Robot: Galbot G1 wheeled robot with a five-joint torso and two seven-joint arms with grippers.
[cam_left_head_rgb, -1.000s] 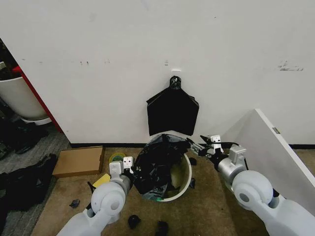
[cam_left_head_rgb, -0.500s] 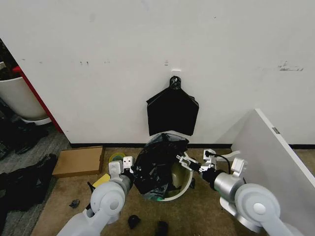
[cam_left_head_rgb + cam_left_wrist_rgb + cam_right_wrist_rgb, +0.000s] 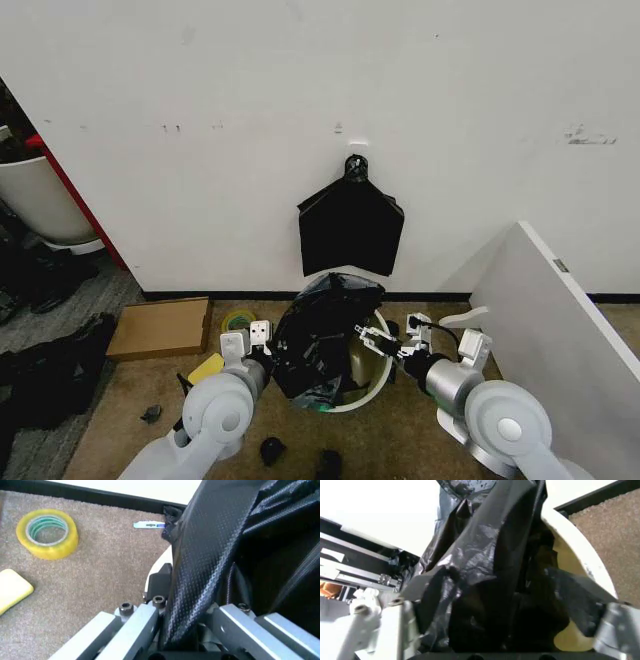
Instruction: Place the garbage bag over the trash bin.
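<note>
While the garbage bag [image 3: 322, 335] bunches over the left half of the trash bin [image 3: 372, 385], we read the step as spreading its mouth. Our left gripper [image 3: 182, 630] pinches the film at the left rim; our right gripper [image 3: 385, 343], above the opening, has its fingers spread with film between them. Next, we judge, the free edge must be drawn over the bare right rim.

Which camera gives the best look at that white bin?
The head view: the trash bin shows whole there, half draped by the garbage bag. Both wrist views catch just slivers of its white rim beside black plastic.
</note>
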